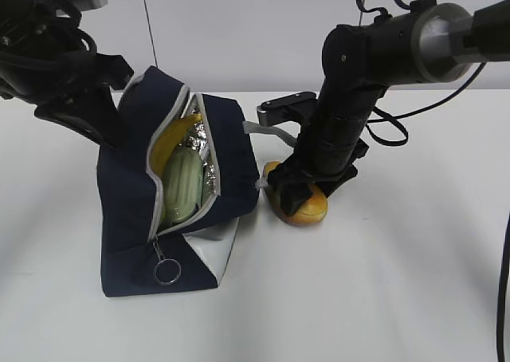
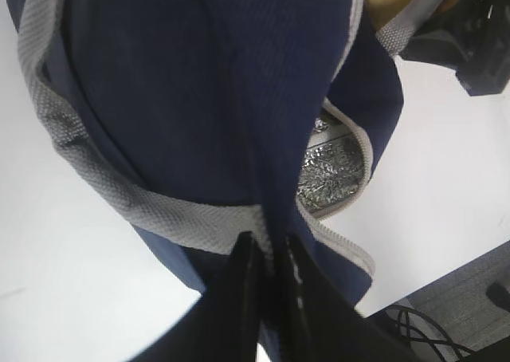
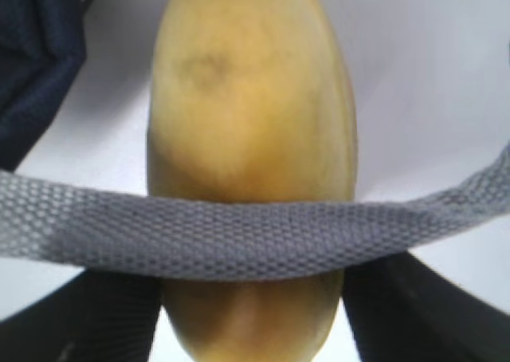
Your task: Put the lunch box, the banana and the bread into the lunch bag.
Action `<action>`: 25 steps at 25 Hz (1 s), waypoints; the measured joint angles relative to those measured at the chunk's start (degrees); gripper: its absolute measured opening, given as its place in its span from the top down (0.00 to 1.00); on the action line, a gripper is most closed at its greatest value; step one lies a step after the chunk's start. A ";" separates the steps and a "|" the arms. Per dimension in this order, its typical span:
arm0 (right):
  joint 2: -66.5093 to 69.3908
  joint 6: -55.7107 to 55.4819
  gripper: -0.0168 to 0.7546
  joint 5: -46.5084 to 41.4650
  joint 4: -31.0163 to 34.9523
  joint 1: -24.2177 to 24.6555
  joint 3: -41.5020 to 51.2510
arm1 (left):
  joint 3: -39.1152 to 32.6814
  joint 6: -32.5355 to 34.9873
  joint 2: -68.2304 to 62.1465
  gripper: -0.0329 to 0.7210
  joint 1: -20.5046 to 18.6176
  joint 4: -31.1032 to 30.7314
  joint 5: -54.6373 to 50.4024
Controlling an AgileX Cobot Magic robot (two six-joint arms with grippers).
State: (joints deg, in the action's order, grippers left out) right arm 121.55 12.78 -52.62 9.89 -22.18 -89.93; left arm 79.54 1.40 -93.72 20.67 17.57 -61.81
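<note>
**Bag held open with two items inside; bread not yet packed**

The white table [image 1: 398, 282] carries the whole scene. The lunch bag [image 1: 127, 218] sits left of centre, tipped over with its unzipped mouth facing up and toward the near side, foil lining showing. It appears to be kept that way on purpose: the left gripper [image 2: 267, 254] has its jaws together, clamped on a fold of the navy fabric at the far left of the bag, which holds the opening up for loading. The banana [image 1: 171, 135] and the lunch box [image 1: 183, 186] already lie inside the opening. The bread [image 1: 307, 206] rests on the table just right of the bag, with a grey strap [image 3: 255, 238] draped across it. The right gripper [image 1: 301, 193] stands down over the bread, jaws apart on either side; whether they touch it cannot be told. No brand, label or writing is readable.
</note>
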 joint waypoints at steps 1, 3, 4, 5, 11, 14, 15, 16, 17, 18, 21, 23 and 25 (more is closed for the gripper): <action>0.00 0.00 0.36 -0.23 -0.13 0.00 0.00 | 0.00 0.00 0.00 0.93 0.00 -0.05 -0.04; 0.00 0.00 0.41 -0.91 -0.36 0.00 0.00 | 0.00 0.00 0.00 0.93 0.00 -0.05 -0.13; 0.00 0.00 0.43 -1.51 -0.36 0.00 -0.04 | 0.00 0.00 0.00 0.93 0.00 -0.05 -0.13; 0.00 0.00 0.45 -2.24 -0.36 0.00 -0.27 | 0.00 0.00 0.00 0.93 0.00 -0.05 -0.13; 0.03 -1.19 0.49 -11.57 -1.80 0.00 -3.08 | 0.00 0.00 0.00 0.93 0.00 -0.05 -0.13; 0.03 -4.04 0.49 -15.62 -5.03 0.00 -5.00 | 0.00 0.00 0.00 0.93 0.00 -0.05 -0.13; 0.03 -5.12 0.49 -16.02 -6.83 0.00 -5.43 | 0.00 0.00 0.00 0.93 0.00 -0.05 -0.13; 0.03 -6.73 0.49 -16.26 -9.36 0.00 -5.72 | 0.00 0.00 0.00 0.93 0.00 -0.05 -0.13; 0.03 -8.47 0.49 -16.40 -12.11 0.00 -5.93 | 0.00 0.00 0.00 0.93 0.00 -0.05 -0.13; 0.03 -9.87 0.49 -16.46 -14.77 0.28 -6.07 | 0.00 0.00 0.00 0.93 0.00 -0.05 -0.13; 0.03 -13.42 0.49 -16.52 -19.09 1.82 -6.21 | 0.00 0.00 0.00 0.93 0.00 -0.05 -0.13; 0.03 -14.56 0.49 -16.61 -19.77 3.70 -6.21 | 0.00 0.00 0.00 0.93 0.00 -0.05 -0.13; -0.13 -15.22 0.49 -16.61 -20.13 5.48 -6.21 | 0.00 0.00 0.00 0.93 0.00 -0.05 -0.13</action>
State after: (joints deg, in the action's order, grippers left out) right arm 121.43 -2.44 -69.22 -10.24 -16.69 -96.14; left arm 79.54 1.40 -93.72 20.67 17.52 -61.93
